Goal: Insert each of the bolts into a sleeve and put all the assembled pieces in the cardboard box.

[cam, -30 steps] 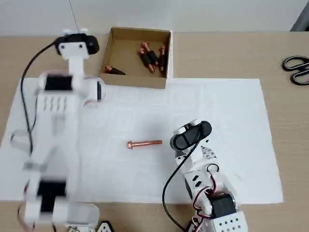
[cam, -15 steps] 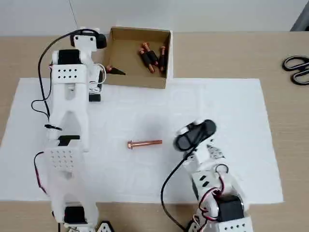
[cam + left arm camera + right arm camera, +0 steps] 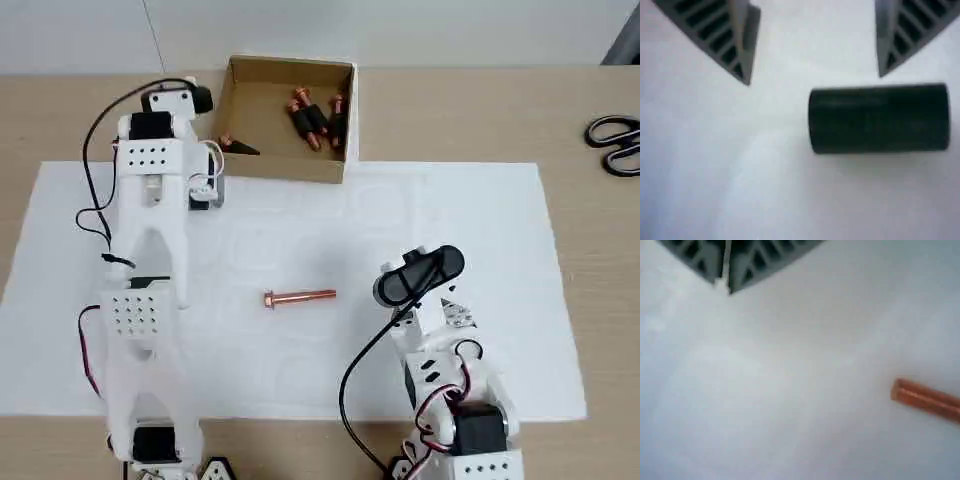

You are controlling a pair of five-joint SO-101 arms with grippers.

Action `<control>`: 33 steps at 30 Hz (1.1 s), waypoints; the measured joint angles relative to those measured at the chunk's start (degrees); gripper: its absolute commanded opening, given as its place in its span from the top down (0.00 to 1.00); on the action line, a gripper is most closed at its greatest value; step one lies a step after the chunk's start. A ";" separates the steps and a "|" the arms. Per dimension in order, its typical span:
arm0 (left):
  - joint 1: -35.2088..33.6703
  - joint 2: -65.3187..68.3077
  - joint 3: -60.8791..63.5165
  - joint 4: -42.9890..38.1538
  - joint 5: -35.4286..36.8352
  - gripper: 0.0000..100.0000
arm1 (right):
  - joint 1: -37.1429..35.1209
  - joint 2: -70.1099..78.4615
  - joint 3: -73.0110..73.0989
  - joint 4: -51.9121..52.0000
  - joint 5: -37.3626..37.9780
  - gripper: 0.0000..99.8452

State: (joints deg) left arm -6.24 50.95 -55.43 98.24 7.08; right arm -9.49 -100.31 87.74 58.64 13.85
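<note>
A black sleeve (image 3: 879, 118) lies on its side on the white paper. My left gripper (image 3: 812, 75) hangs open just above it, the right finger over its middle and the left one clear of its end, touching nothing. In the high view the left gripper (image 3: 205, 185) is beside the cardboard box's (image 3: 226, 110) left front corner. The box holds several assembled bolt-and-sleeve pieces (image 3: 312, 118). A bare copper bolt (image 3: 300, 297) lies mid-sheet, and its end (image 3: 925, 400) shows in the right wrist view. My right gripper (image 3: 725, 285) is shut and empty, away from the bolt. The right arm's wrist (image 3: 418, 277) stands to the right of the bolt.
A white paper sheet (image 3: 480, 220) covers the middle of the wooden table. Scissors (image 3: 615, 132) lie on the bare wood at the far right. The left arm's long body (image 3: 145, 300) runs along the sheet's left side.
The left arm swung in and settled beside the box's left front corner. The right arm's wrist drifted to the right, away from the bolt. The bolt has not moved.
</note>
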 measured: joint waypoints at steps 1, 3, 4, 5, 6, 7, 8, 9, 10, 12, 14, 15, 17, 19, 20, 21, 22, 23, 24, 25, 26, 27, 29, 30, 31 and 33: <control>0.00 0.00 -0.97 -0.53 0.00 0.85 | 0.09 0.00 0.00 0.00 0.00 0.99; 0.00 0.00 -1.67 -1.76 0.00 0.85 | 0.18 0.00 0.00 0.00 0.00 0.99; 0.00 0.00 -1.67 -2.46 0.09 0.85 | 0.26 0.00 0.00 0.00 0.00 0.99; 0.00 0.00 -1.67 -3.34 0.09 0.85 | 0.26 0.00 0.00 0.00 0.00 0.99; 0.00 0.00 -1.32 -4.22 0.00 0.85 | 0.26 0.00 0.00 0.00 0.00 0.99; 0.00 0.00 -0.97 -5.19 0.00 0.85 | 0.18 0.00 0.00 0.00 0.00 0.99; -0.09 0.00 -0.26 -6.24 0.09 0.85 | 0.18 0.00 0.00 0.00 0.00 0.99; -0.09 0.00 0.62 -7.03 0.18 0.85 | 0.18 0.00 0.00 0.00 0.00 0.99; -0.09 0.00 1.41 -7.82 0.18 0.85 | 0.18 0.00 0.00 0.00 0.00 0.99; -0.09 0.00 2.81 -9.05 0.09 0.85 | 0.18 0.00 0.00 0.00 0.00 0.99; -0.09 0.00 3.60 -9.58 0.26 0.85 | 0.18 0.00 0.35 0.00 0.00 0.99; -0.09 0.00 3.96 -9.67 0.18 0.85 | 0.18 0.00 0.79 0.00 0.00 0.99; -0.09 0.00 5.19 -9.93 0.26 0.85 | 0.35 0.00 1.58 0.00 0.00 0.99; -0.09 0.00 5.71 -10.02 0.00 0.85 | 0.26 0.00 2.55 -0.09 0.00 0.99; -0.09 0.00 5.80 -10.11 0.00 0.85 | 0.26 0.00 2.81 -0.09 0.00 0.99; -0.09 0.00 5.98 -10.55 0.00 0.85 | 0.26 0.00 2.90 -0.09 0.00 0.99; -0.09 0.00 5.98 -10.90 0.00 0.85 | 0.18 0.00 2.99 -0.09 0.00 0.99; -0.09 0.00 5.98 -11.08 0.18 0.85 | 0.18 0.00 2.99 -0.09 0.00 0.99; -0.09 0.00 5.98 -11.08 0.53 0.85 | 0.26 0.00 2.99 -0.09 0.00 0.99; -0.09 0.00 5.98 -11.08 1.14 0.85 | 0.26 0.00 2.99 -0.09 0.00 0.99; -0.09 0.00 5.98 -11.08 1.85 0.85 | 0.26 0.00 2.99 -0.09 0.00 0.99; -0.09 0.00 5.98 -11.08 2.46 0.85 | 0.26 0.00 2.99 -0.09 0.00 0.99; -0.09 -0.09 7.03 -11.43 3.08 0.85 | 0.18 0.00 2.99 -0.09 0.00 0.99; -0.09 -0.09 7.56 -11.52 3.34 0.85 | 0.18 0.00 2.99 -0.09 0.00 0.99; -0.09 -0.18 8.00 -11.43 3.43 0.85 | 0.18 0.00 2.99 -0.09 0.00 0.99; 0.00 -0.26 8.09 -10.64 4.04 0.85 | 0.18 0.00 2.99 -0.09 0.00 0.99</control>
State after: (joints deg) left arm -6.24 50.68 -47.34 87.60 11.12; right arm -9.32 -100.31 90.73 58.55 13.85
